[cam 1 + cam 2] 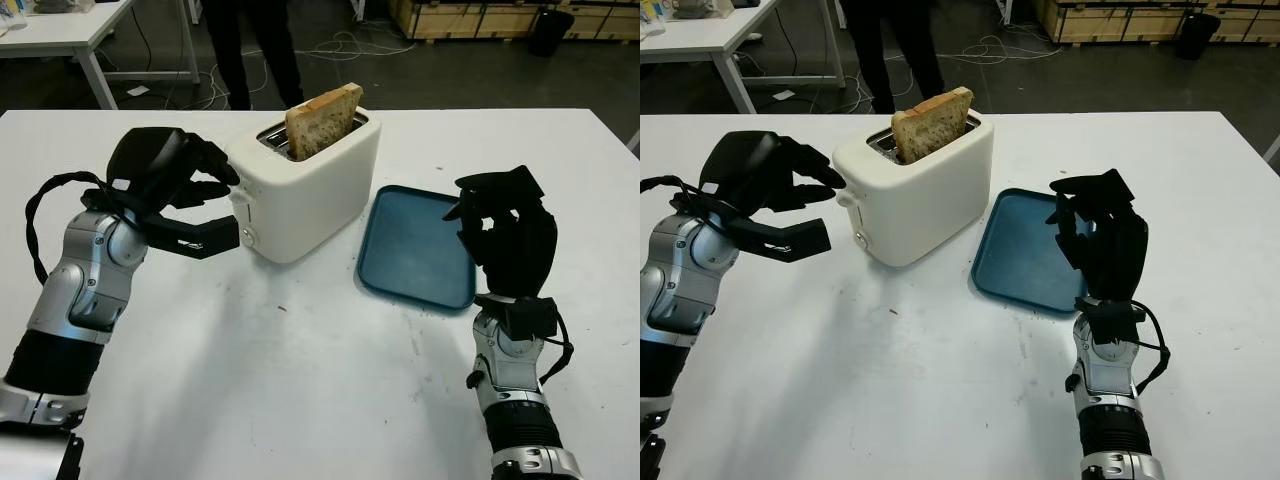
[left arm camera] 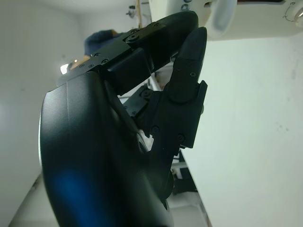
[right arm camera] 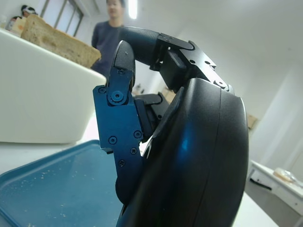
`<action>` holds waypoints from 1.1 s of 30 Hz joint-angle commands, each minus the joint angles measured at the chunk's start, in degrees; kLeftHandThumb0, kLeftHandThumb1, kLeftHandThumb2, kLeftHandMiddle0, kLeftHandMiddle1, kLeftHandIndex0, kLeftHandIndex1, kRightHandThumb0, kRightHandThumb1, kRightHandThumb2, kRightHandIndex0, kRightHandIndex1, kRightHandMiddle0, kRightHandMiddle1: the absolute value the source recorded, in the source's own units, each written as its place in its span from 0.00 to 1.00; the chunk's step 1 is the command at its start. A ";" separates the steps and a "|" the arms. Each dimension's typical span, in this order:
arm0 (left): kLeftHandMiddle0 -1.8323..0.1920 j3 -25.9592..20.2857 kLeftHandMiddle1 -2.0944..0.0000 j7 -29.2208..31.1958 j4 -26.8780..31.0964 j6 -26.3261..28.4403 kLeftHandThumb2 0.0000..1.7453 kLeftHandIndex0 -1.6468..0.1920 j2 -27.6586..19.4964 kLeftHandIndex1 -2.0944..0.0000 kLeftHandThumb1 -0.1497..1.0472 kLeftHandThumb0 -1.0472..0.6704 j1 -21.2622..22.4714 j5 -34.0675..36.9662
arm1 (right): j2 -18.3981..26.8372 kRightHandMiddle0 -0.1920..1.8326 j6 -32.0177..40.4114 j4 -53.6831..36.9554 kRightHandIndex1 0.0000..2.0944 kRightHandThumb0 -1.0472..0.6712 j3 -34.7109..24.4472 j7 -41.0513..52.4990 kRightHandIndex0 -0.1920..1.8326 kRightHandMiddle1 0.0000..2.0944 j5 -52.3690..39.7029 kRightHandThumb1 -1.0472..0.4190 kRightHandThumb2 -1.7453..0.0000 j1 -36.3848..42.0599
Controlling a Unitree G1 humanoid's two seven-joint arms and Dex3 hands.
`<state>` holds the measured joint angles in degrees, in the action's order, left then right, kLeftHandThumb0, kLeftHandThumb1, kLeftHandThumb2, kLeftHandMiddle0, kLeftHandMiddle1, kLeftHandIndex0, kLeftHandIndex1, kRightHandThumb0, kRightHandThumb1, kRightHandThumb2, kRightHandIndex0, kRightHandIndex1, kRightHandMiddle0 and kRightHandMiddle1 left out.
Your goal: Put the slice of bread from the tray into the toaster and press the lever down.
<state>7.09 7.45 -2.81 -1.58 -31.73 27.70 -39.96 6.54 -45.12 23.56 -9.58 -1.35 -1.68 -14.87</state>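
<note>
White table (image 1: 330, 400) in a workshop, dark floor with cables behind it, a person's legs (image 1: 250, 50) standing past the far edge.

Cream toaster (image 1: 310, 180) sits on the table, centre-left. Slice of bread (image 1: 322, 120) stands upright in the slot, top half sticking out, leaning a bit. Lever (image 1: 240, 197) is on the toaster's end face that points toward my left side, and it sits high on that face. Dial knob (image 1: 247, 235) below it.

Left robot hand (image 1: 195, 200) is right at that end of the toaster, fingers curled and holding nothing. Upper fingertips (image 1: 225, 170) are at the top corner by the lever, thumb below them, near the knob. In the left wrist view the fingertip (image 2: 191, 52) is just next to the white lever (image 2: 220, 19); I can't tell if it's actually touching.

Blue tray (image 1: 415, 245) lies flat on the table just beside the toaster on the right, crumbs on it and no bread.

Right robot hand (image 1: 505, 235) is held upright at the near right corner of the tray, fingers curled in, gripping nothing. Right wrist view shows the tray (image 3: 52, 189) surface close by, toaster (image 3: 42, 99) and bread (image 3: 57, 40) beyond it.
</note>
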 commanded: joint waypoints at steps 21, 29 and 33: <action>0.42 0.90 0.19 -1.39 -3.04 -4.48 0.01 0.32 -0.44 0.62 0.89 0.46 2.13 1.17 | 0.39 0.37 -0.12 -1.40 0.83 0.36 -1.20 -0.91 0.41 0.67 1.04 0.09 0.82 0.54; 0.42 1.22 0.20 -0.94 -2.70 -3.85 0.16 0.29 -0.67 0.74 0.77 0.45 2.28 0.24 | 0.63 0.34 -0.29 -1.50 0.83 0.36 -1.47 -1.49 0.40 0.72 1.96 0.09 0.83 0.70; 0.41 1.54 0.25 -0.11 -1.97 -2.82 0.54 0.29 -0.92 0.89 0.48 0.45 2.24 -0.72 | 0.56 0.34 -0.27 -1.42 0.83 0.36 -1.60 -1.94 0.40 0.72 2.42 0.09 0.83 0.70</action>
<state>8.10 6.73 -5.64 -5.11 -31.85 28.73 -39.85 6.62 -45.11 22.73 -10.88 -2.78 0.40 -14.45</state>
